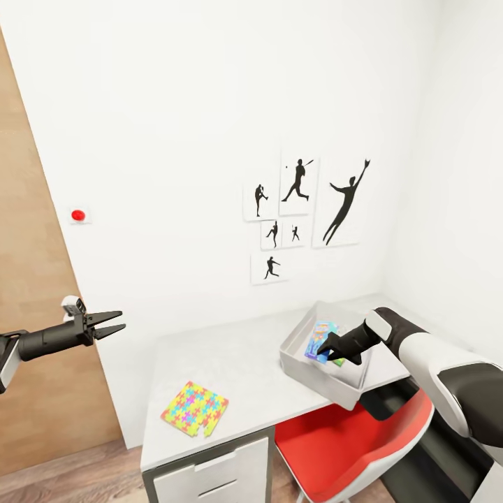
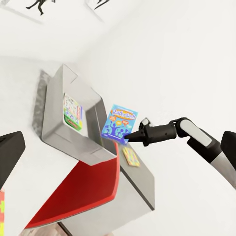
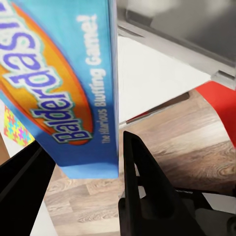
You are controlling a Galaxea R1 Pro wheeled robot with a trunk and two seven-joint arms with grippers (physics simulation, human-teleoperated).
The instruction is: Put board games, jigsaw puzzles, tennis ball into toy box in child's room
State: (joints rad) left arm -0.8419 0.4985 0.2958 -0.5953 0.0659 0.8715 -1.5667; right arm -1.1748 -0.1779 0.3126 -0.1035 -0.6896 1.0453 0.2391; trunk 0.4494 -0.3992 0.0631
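Observation:
My right gripper (image 1: 330,347) is shut on a blue board game (image 1: 321,340) printed "Balderdash", held upright over the light grey toy box (image 1: 300,334) on the table (image 1: 237,363). The left wrist view shows that blue box (image 2: 119,123) in the air beside the toy box (image 2: 59,128), with another printed board game (image 2: 72,111) lying inside. Seen from the right wrist, the blue box (image 3: 64,78) stands between my fingers (image 3: 147,187). One jigsaw puzzle (image 1: 195,408) lies near the table's front left. My left gripper (image 1: 105,325) hangs open and empty, left of the table.
A red chair (image 1: 342,447) is tucked under the table right of the white drawers (image 1: 216,475). A brown door (image 1: 28,279) stands behind my left arm. Black sports silhouettes (image 1: 300,209) hang on the white wall. A small yellow-orange flat thing (image 2: 132,156) lies on a grey surface beyond the chair.

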